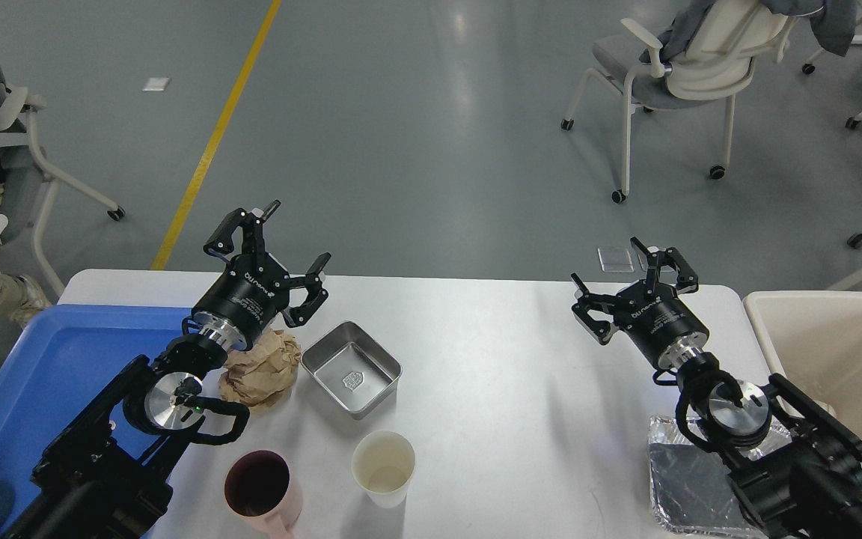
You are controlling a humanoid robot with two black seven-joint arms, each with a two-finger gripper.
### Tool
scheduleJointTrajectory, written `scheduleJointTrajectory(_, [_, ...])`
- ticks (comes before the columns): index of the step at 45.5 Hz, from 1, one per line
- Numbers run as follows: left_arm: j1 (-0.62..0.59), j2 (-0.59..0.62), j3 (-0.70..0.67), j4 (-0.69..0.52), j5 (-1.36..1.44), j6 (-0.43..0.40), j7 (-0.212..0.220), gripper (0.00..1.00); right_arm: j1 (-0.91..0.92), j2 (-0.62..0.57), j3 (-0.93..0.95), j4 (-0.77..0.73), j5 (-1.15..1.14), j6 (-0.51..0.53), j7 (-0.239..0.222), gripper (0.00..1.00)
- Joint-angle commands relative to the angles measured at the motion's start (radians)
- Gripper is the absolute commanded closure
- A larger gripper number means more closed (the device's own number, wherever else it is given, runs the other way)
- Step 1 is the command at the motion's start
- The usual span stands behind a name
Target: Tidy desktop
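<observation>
The white desktop [506, 374] fills the lower half of the head view. On it lie a crumpled brown paper ball [263, 369], a square metal tin [352, 367], a white paper cup [383, 468], a pink cup with a dark inside [260, 490] and a foil tray [693, 479]. My left gripper [281, 247] hovers open above the table's far edge, just beyond the paper ball, with nothing between its fingers. My right gripper [629, 281] is open too, raised over the far right of the table and empty. The right arm hides part of the foil tray.
A blue plastic tray [49, 374] sits at the left end of the table, and a cream bin [842, 352] stands off its right end. Wheeled chairs [685, 75] stand on the grey floor beyond. A yellow floor line [214, 142] runs to the left.
</observation>
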Motion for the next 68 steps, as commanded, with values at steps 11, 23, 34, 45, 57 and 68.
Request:
scheduleJointTrajectory(11, [0.002, -0.006, -0.015, -0.008, -0.003, 0.000, -0.010, 0.03, -0.003, -0.007, 0.000, 0.002, 0.000, 0.000, 0.001, 0.00])
scheduleJointTrajectory(23, [-0.002, -0.008, -0.040, 0.001, -0.031, 0.022, -0.003, 0.03, -0.003, -0.001, 0.000, 0.000, 0.000, 0.000, 0.001, 0.00])
scheduleJointTrajectory(34, [0.005, -0.017, -0.061, 0.024, -0.029, 0.022, -0.013, 0.03, -0.005, -0.001, 0.000, 0.000, 0.000, 0.000, 0.001, 0.00])
scheduleJointTrajectory(45, [0.024, -0.023, -0.049, 0.032, -0.035, 0.006, -0.108, 0.03, -0.005, -0.001, 0.000, 0.000, 0.000, 0.000, 0.001, 0.00])
scheduleJointTrajectory(57, [0.015, -0.019, -0.038, 0.031, -0.034, -0.003, -0.113, 0.03, -0.005, 0.000, 0.000, 0.000, 0.000, 0.000, 0.001, 0.00])
scheduleJointTrajectory(68, [0.011, -0.014, -0.040, 0.032, -0.032, 0.000, -0.124, 0.03, -0.012, 0.000, 0.002, 0.002, 0.000, 0.000, 0.001, 0.00])
